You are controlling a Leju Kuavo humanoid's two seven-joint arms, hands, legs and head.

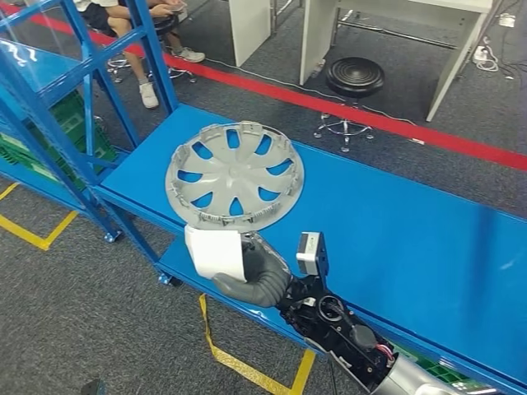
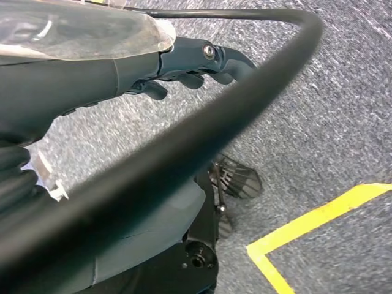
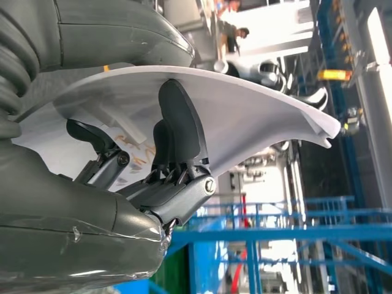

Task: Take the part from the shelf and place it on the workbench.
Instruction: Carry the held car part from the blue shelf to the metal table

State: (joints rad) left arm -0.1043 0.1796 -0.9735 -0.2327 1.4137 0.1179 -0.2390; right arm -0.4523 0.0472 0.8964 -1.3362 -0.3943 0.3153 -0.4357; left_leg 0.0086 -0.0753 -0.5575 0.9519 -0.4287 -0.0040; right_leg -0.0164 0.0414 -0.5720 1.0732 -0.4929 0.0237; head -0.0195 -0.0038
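Grey carpet with red and yellow floor tape surrounds a long blue desk [image 1: 398, 222] that runs from the upper left to the lower right of the head view. On it, left of centre, lies a silver hubcap [image 1: 235, 174], flat on the blue surface with its near rim over the desk's front edge. Our right hand [image 1: 249, 267] reaches in from the lower right and grips a curved white piece next to that near rim. In the right wrist view the thumb lies over the white piece and the dark fingers [image 3: 177, 131] curl under it, so the hold is a firm pinch. Our left hand [image 2: 185, 67] hangs over the carpet with its fingers curled and nothing in them. We judge the hubcap light, thin moulded plastic, somewhat springy and smooth, with fragile clips around the edge. The rim between spokes looks like the safest hold.
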